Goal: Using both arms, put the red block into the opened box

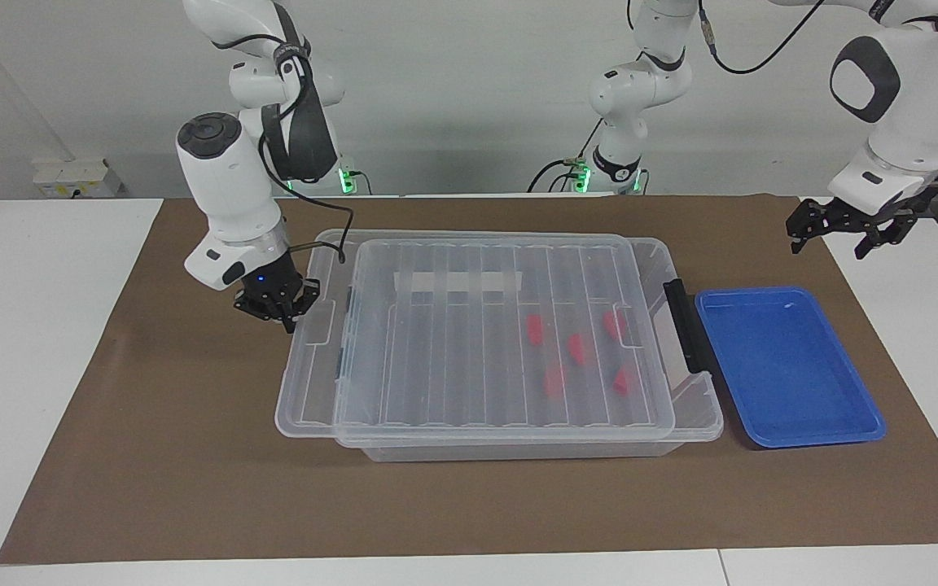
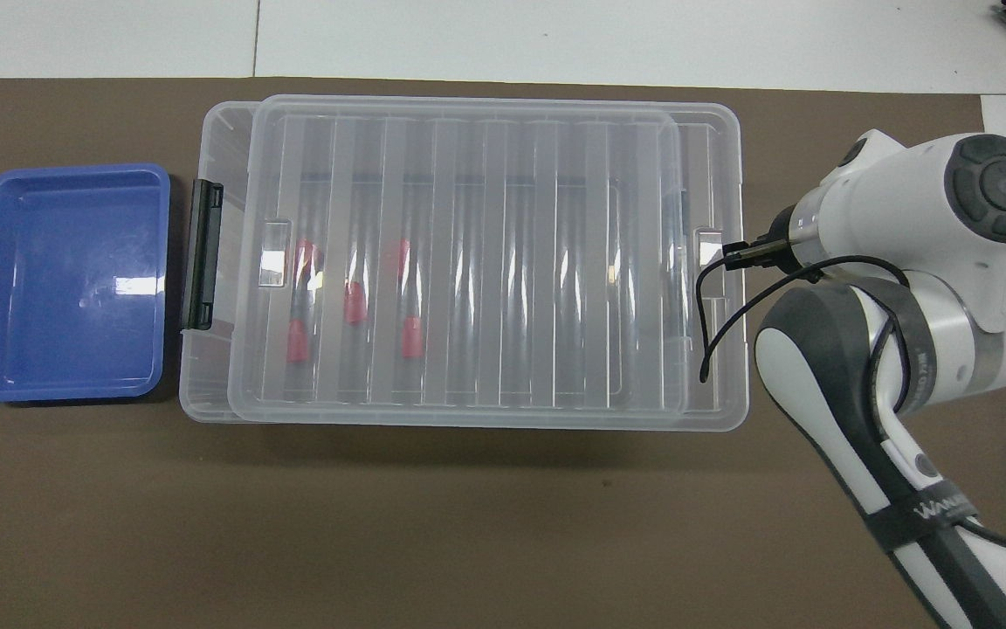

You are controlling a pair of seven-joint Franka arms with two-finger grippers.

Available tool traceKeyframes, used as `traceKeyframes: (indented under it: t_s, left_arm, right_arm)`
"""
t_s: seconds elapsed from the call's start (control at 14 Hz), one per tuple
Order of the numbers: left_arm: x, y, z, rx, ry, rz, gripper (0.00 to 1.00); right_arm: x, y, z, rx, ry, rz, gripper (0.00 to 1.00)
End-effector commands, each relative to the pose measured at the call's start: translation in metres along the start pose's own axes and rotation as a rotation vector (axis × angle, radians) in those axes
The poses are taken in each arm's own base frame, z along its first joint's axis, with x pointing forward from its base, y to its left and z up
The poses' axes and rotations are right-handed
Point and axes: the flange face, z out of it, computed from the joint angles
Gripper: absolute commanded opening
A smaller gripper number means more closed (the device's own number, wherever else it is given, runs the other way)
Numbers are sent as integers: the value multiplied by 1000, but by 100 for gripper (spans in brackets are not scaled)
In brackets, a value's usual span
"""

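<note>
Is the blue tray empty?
Yes, empty. The tray shows only bare blue bottom; all the red blocks sit in the box.

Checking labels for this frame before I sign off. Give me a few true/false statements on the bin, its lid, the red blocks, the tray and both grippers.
1. The lid covers nearly the whole clear storage bin. True.
2. The red blocks lie in the blue tray. False: they lie inside the bin, under the lid; nothing lies in the tray.
3. The right gripper is shut at the lid's end, toward the right arm's end of the table. True.
4. The left gripper holds a red block. False: it is open and holds nothing, up near the tray.
5. The bin's black handle faces the tray. True.
</note>
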Motion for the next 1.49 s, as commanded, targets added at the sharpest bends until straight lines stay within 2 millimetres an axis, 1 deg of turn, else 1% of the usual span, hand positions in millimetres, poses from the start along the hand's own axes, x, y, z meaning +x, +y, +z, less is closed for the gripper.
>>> traceKeyframes:
  t_s: [0.0,0.07,0.14,0.21,0.36,0.43,0.5,0.57,0.71,0.85,1.07,1.28,1.42]
  left_arm:
    - [-14,1,-4,-7,-2,0,100]
    - [-7,8,-15,-13,23,6,100]
    - [-2,13,-32,-52,65,-10,100]
    - [2,25,-43,-71,62,-6,100]
    - [10,38,-62,-84,40,-22,100]
    - [11,34,-74,-94,34,-30,100]
    - [14,36,-85,-73,51,-22,100]
    - [18,49,-74,-66,36,0,100]
    - [16,55,-75,-62,30,8,100]
    - [20,67,-76,-57,39,29,100]
    - [20,71,-76,-58,38,35,100]
    - [15,61,-73,-60,32,16,100]
    - [15,62,-73,-60,29,18,100]
  right_arm:
    - [-5,-7,-3,12,-8,-14,0]
    - [-5,-11,-3,13,-8,-23,0]
    - [-5,-17,-3,18,-8,-29,0]
    - [-5,-21,-3,31,-9,-26,0]
    - [-7,-23,-3,53,-24,-24,0]
    - [-8,-27,-2,58,-29,-28,0]
    - [-8,-30,-3,59,-28,-34,0]
    - [-8,-37,-4,60,-27,-45,0]
    - [-8,-43,-4,63,-27,-55,0]
    - [-9,-44,-4,65,-27,-56,0]
    - [-9,-43,-4,67,-28,-53,0]
    - [-7,-38,-7,66,-25,-44,0]
    - [-8,-34,-9,66,-27,-31,0]
